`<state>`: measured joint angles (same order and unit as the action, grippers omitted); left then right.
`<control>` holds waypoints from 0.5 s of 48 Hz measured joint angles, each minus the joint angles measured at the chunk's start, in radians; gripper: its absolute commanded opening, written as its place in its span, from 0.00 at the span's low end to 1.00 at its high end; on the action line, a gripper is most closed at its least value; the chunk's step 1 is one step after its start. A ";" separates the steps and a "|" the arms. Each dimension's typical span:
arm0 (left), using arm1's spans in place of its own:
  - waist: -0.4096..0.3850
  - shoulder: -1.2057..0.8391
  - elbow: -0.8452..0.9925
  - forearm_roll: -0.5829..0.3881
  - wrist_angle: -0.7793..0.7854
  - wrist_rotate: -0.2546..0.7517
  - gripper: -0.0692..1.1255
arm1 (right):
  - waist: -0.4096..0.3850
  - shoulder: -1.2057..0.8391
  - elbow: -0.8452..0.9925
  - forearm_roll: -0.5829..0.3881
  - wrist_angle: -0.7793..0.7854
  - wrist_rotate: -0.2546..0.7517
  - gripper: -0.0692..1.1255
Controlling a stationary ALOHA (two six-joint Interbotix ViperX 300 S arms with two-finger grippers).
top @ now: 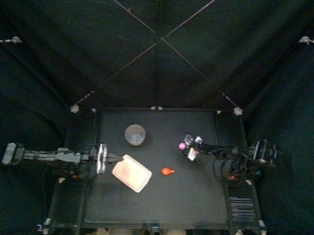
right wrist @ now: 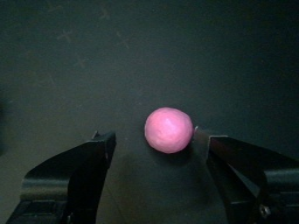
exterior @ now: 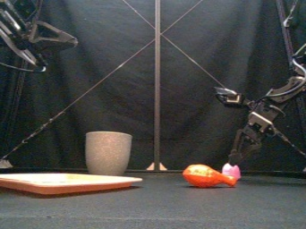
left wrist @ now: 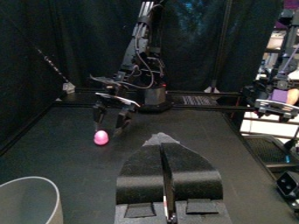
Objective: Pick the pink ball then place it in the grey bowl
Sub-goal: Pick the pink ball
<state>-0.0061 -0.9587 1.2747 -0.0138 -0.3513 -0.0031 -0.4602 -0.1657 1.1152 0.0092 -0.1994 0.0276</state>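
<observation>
Just below the wide-open right end effector (exterior: 242,154), a smooth, slightly oval, solid pink ball (right wrist: 167,130)

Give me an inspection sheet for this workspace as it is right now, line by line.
Surface: black table, nothing spilled.
Job's things: pink ball lying on the table; grey bowl upright, apart from it.
Clutter: pink tray; orange-red toy.
Grippers: right gripper open, its jaws either side of the ball; left gripper shut, parked at the left.
Cables: nothing seen on the table.
Surroundings: black curtains.
</observation>
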 measured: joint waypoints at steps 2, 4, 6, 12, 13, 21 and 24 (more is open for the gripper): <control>0.000 0.000 0.000 0.000 0.000 0.000 0.03 | -0.005 0.014 -0.008 -0.002 0.000 0.000 0.92; 0.000 0.000 0.000 0.000 0.000 0.000 0.03 | -0.009 0.029 -0.015 -0.002 0.000 -0.002 0.92; -0.002 0.000 0.002 -0.002 0.000 0.000 0.03 | -0.017 0.046 -0.026 -0.005 0.002 -0.003 0.91; 0.000 -0.002 0.003 -0.008 0.000 0.000 0.03 | -0.034 0.078 -0.046 -0.014 0.003 -0.005 0.87; 0.000 -0.002 0.005 -0.009 0.000 0.000 0.03 | -0.035 0.081 -0.049 -0.017 0.003 -0.003 0.85; 0.000 0.000 0.012 -0.029 0.000 0.000 0.03 | -0.035 0.089 -0.058 -0.023 0.009 0.000 0.65; 0.000 -0.002 0.015 -0.035 0.000 0.000 0.03 | -0.035 0.091 -0.064 -0.023 0.011 0.000 0.60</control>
